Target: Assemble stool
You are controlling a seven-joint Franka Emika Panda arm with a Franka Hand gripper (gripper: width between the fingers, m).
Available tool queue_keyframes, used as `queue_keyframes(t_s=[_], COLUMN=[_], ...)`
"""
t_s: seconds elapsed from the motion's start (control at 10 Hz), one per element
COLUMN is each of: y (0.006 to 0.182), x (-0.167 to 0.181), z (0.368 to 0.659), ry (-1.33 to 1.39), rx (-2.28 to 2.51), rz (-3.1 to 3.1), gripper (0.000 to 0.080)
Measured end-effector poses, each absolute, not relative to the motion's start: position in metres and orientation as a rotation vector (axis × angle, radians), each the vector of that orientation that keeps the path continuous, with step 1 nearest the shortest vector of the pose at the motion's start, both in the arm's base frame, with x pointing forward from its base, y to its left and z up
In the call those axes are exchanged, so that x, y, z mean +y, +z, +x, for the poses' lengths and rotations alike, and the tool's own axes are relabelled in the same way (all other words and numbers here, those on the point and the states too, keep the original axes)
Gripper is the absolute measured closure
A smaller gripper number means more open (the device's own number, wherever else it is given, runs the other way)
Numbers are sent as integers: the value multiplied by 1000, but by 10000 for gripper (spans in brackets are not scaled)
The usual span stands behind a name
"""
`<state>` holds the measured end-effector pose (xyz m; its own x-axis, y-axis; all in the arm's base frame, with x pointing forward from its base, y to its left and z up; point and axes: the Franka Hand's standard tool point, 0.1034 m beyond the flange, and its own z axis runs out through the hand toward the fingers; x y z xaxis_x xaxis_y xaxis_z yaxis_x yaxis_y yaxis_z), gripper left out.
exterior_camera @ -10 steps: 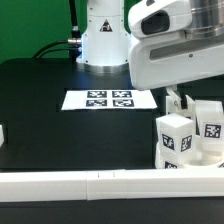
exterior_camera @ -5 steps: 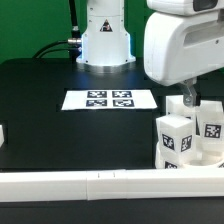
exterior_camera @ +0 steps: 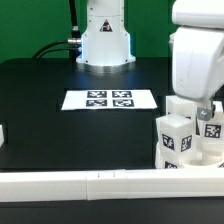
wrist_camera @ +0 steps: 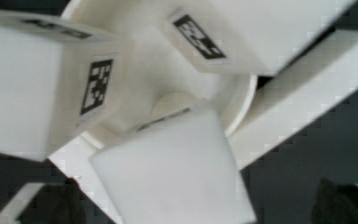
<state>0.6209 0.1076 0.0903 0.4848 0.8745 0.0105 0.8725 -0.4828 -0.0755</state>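
The stool's white block legs, each with a black-and-white tag, cluster at the exterior view's right: one in front (exterior_camera: pixel 174 141), one behind it (exterior_camera: pixel 181 105) and one at the edge (exterior_camera: pixel 213 128). My gripper (exterior_camera: pixel 205 113) hangs just over them, mostly hidden by the big white hand. In the wrist view the tagged legs (wrist_camera: pixel 60 90) (wrist_camera: pixel 220 40) fill the picture. A plain white leg face (wrist_camera: pixel 167 165) lies between the dark fingertips (wrist_camera: pixel 30 205), which stand wide apart and touch nothing. A curved white rim (wrist_camera: pixel 250 100), perhaps the seat, shows behind the legs.
The marker board (exterior_camera: pixel 111 99) lies mid-table before the robot's base (exterior_camera: pixel 105 40). A long white rail (exterior_camera: pixel 100 183) runs along the front edge. A small white piece (exterior_camera: pixel 3 132) peeks in at the exterior view's left edge.
The hand has turned at the wrist while staying over the cluster of legs. The jaws have stayed open and the parts have not moved.
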Motion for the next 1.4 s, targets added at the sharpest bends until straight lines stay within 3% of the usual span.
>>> queue_keyframes(t_s=[0.4,0.6,1.0,1.4], y=[81,81,80,80], x=[107,106,106,111], z=[624,624,623,623], ry=[27,29,-21,7], rx=[-1715,-1679,-1156,-161], rz=[-2563,-2587,-2866,-3039], gripper=[151,426,466,465])
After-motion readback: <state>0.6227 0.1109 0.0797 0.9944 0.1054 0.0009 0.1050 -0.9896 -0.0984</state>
